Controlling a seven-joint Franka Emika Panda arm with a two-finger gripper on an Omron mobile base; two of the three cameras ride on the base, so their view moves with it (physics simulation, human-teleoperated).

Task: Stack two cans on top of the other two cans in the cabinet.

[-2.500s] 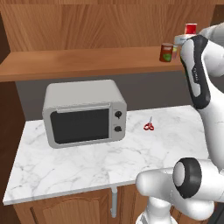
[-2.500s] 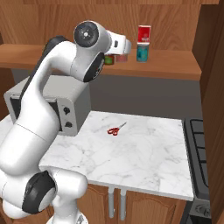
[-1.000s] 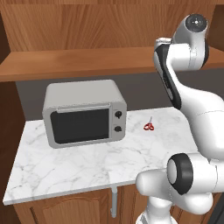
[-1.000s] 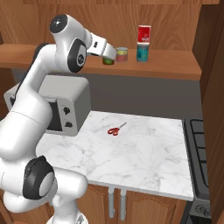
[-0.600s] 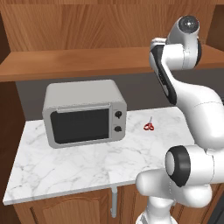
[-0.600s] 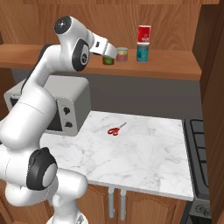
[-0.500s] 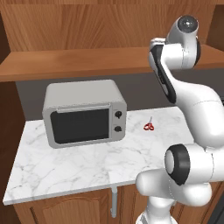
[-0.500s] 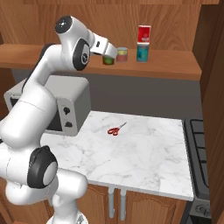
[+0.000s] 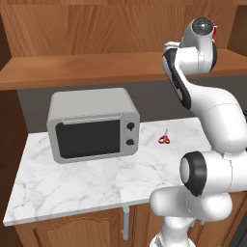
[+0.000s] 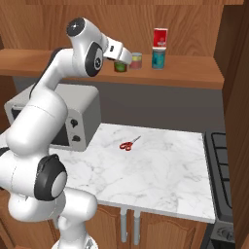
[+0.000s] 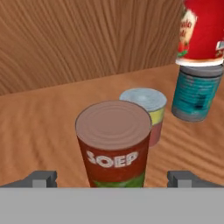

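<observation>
On the cabinet's wooden shelf the dark red-brown can with a green patch stands upright. In the hand view this can sits centred between my finger tips, with a gap on each side. My gripper is open around it; in the right base view the gripper is at the can's top. Just behind stands the pinkish-red can with a yellow band. To the right, the bright red can rests on top of the teal-blue can.
Below the shelf, a grey microwave sits on the marble counter. Red-handled scissors lie on the counter. A dark stove edge is at the right, and the cabinet's side panel rises there.
Since 2.5 s ago the arm has swung up and brought the hand to the dark red-brown can on the shelf. Over the last half second it has hardly moved.
</observation>
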